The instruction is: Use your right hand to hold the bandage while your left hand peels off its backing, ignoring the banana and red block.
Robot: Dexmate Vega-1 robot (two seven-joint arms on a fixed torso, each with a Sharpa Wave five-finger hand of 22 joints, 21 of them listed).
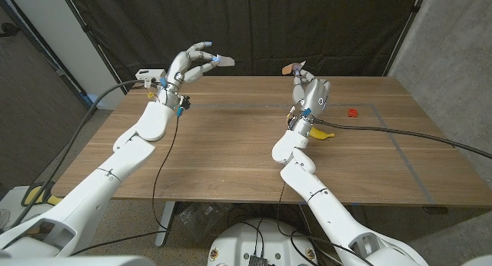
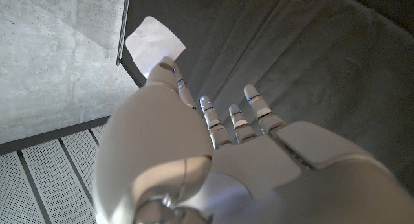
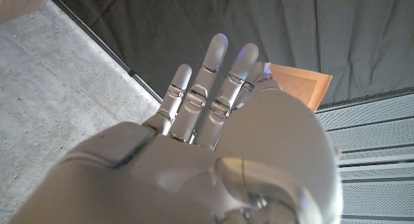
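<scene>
- Dark curtain was hung behind the wooden table [image 1: 231, 154].
- The bandage [image 1: 295, 68] was pinched aloft by the right hand [image 1: 310, 94], steadied for peeling.
- White backing [image 2: 154, 43] was held apart by the left hand [image 1: 192, 66], apparently peeled off.
- Banana [image 1: 320, 134] and red block [image 1: 352, 112] were left untouched.

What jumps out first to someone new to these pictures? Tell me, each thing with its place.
Both hands are raised above the far side of the table: the right hand holds the tan bandage up by its fingertips, while the left hand, well apart from it, pinches a white backing piece. Low on the tabletop, the banana lies just beside the right forearm, and the small red block sits further to the right.
</scene>
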